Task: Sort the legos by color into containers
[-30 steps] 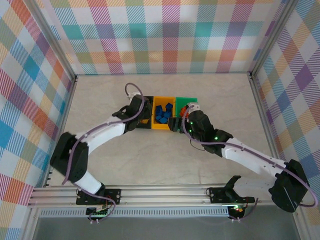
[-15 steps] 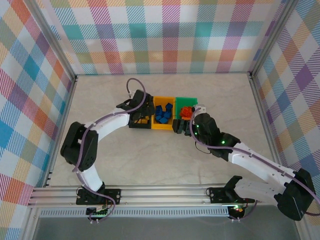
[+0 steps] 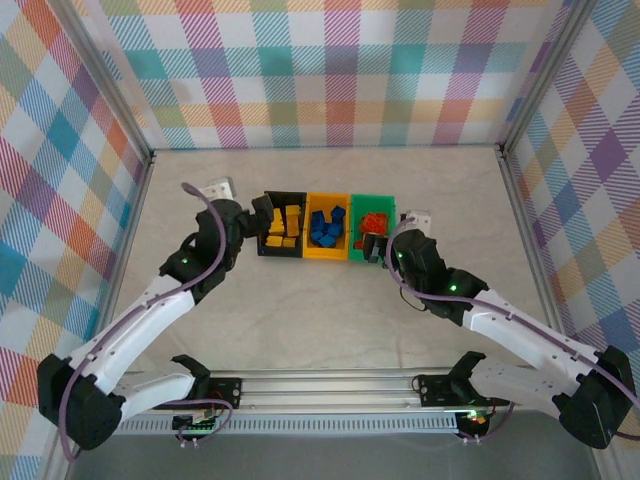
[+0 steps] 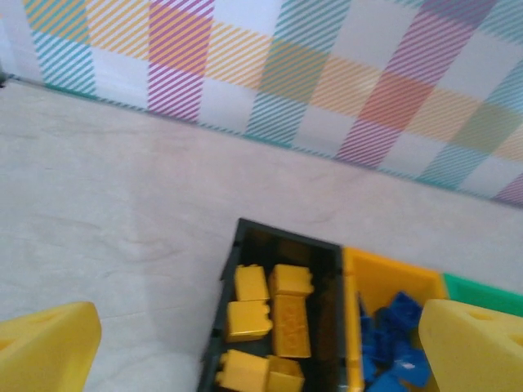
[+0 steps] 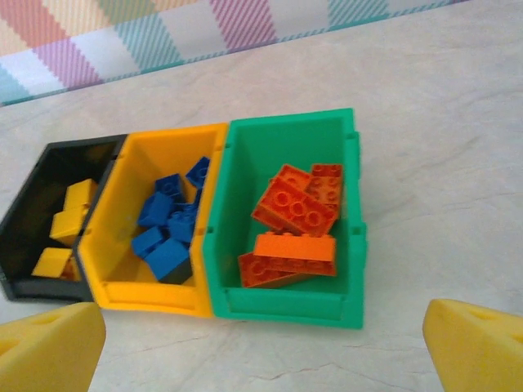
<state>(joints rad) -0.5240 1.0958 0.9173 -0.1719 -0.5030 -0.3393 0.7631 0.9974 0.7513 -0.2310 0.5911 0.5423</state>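
three smooth rectangular bins stand joined on the marbled table (image 5: 458,163): black bin (image 5: 29,208) with yellow bricks (image 4: 286,314), yellow-orange bin (image 5: 155,296) with blue bricks (image 5: 167,220), green bin (image 5: 286,310) with orange-red bricks (image 5: 298,208). studs resolve from the wrists, not overhead. left gripper (image 4: 261,351) and right gripper (image 5: 261,347) hang spread wide, empty (yellow wedge pads (image 5: 49,347)).

You can read no text, label, brand, number or sign here; the containers (image 5: 282,309) and legos (image 5: 294,245) carry no legible marking.

Glossy plastic legos (image 5: 298,208) in smooth plastic containers (image 5: 282,310).
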